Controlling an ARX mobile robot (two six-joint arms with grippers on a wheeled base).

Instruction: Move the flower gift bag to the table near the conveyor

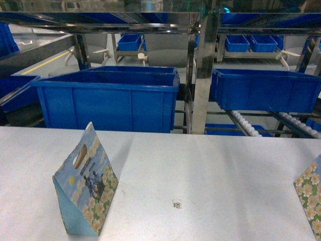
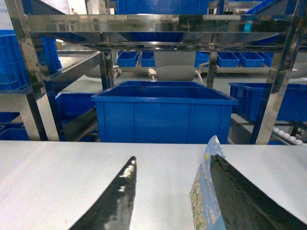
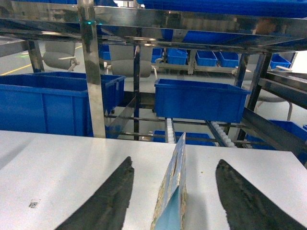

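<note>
Flower gift bag (image 1: 85, 186) upright on table (image 1: 210, 170) | head: grippers unseen | wrists: both spread

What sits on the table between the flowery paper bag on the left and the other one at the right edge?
Only a tiny black square mark on the bare table, as the head view shows, between the flower gift bag and the second bag.

We count two flower gift bags on the table (image 1: 215, 170): one flower gift bag (image 1: 86, 186) stands at the left in the head view, and a second bag (image 1: 311, 193) is cut by the right edge. We count one small black square mark (image 1: 176, 203) on the tabletop. Close behind the table we count two large blue bins (image 1: 108, 98) (image 1: 266, 89) on the conveyor (image 1: 198, 60). Further back we see at least four smaller blue bins, the leftmost (image 1: 129, 41); more may be hidden.
</note>
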